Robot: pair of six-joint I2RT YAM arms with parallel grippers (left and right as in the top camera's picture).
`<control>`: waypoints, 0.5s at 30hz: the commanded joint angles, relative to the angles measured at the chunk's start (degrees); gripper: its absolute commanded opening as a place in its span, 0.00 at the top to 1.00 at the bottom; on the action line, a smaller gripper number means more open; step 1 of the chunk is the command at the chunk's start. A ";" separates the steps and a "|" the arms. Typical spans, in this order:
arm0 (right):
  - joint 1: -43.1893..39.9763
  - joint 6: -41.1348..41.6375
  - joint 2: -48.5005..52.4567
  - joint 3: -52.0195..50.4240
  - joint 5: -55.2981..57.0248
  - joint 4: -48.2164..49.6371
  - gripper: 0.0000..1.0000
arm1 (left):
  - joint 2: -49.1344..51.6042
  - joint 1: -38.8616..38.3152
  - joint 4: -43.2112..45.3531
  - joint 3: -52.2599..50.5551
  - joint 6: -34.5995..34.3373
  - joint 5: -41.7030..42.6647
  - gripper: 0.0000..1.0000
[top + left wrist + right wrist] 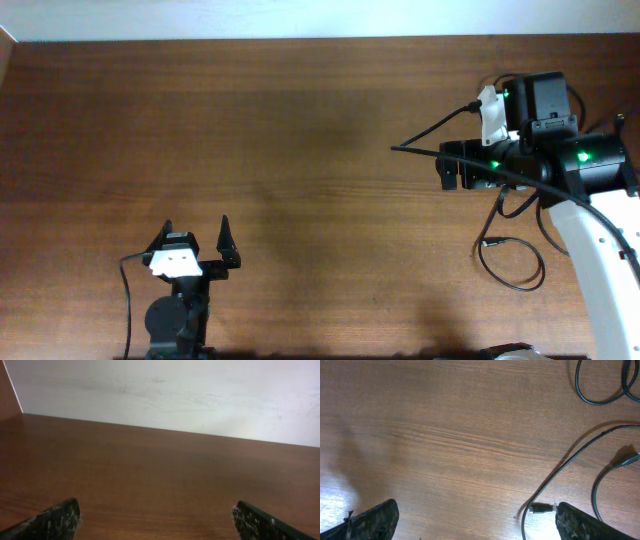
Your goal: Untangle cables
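Left gripper (196, 224): jaws spread wide, nothing between them, low over the desk (300, 120) at its near-left. Right gripper (448, 167): jaws also wide apart, holding nothing. Cables (555, 475) lie in loose loops on the desk under and beside the right arm. One silver-tipped plug (540, 508) rests on the desk well below the right fingers, ungripped.

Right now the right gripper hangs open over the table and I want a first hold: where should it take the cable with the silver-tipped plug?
Probably the cable just behind its plug, right gripper coming straight down, jaws across the cord: it lies flat on bare table, clear of the other loops.
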 commanded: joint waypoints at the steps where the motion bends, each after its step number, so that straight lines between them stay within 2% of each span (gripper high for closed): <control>1: 0.35 -0.42 0.28 0.68 -0.13 0.00 0.01 | -0.55 0.35 -0.44 -0.09 1.14 1.27 0.01; 7: 0.31 -0.46 0.13 0.52 0.33 0.24 0.01 | -0.55 0.35 -0.44 -0.09 1.14 1.27 0.01; 11: 0.33 -0.42 -1.46 -2.84 0.00 8.04 0.01 | -0.55 0.35 -0.44 -0.09 1.14 1.27 0.01; 15: 0.31 -0.39 -5.99 -10.93 -1.68 16.65 0.01 | -0.55 0.35 -0.44 -0.09 1.14 1.27 0.01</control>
